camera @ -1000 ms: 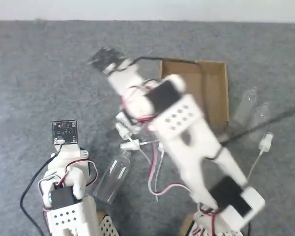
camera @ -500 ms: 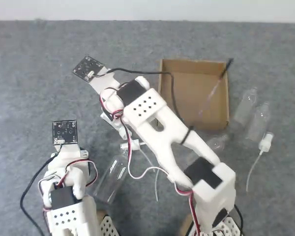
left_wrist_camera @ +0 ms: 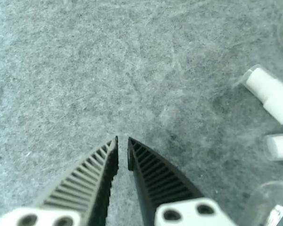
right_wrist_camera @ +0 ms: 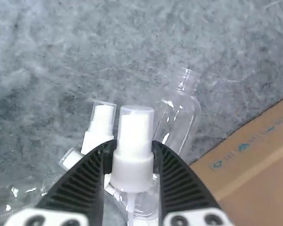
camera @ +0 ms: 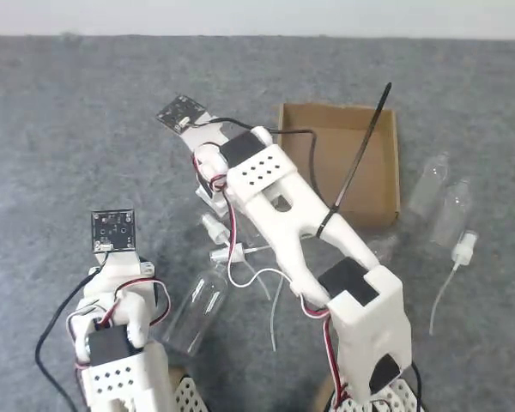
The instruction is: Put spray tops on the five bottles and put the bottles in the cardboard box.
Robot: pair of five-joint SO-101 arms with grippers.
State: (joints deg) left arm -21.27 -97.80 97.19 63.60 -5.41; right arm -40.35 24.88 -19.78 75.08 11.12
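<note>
Matt cardboard box (camera: 373, 193), glossy clear bottles (camera: 451, 215)

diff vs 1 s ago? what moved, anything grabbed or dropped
The right arm moved down, beside the cardboard box's left side. The right gripper holds a spray top; the earlier views don't show when it took hold. The left arm, the lying bottle, the box and the bottles beside it stayed put.

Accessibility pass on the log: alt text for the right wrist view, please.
The right gripper is shut on a white spray top over grey carpet. Beyond it lie a second spray top and a clear uncapped bottle; a cardboard box edge sits nearby.
</note>
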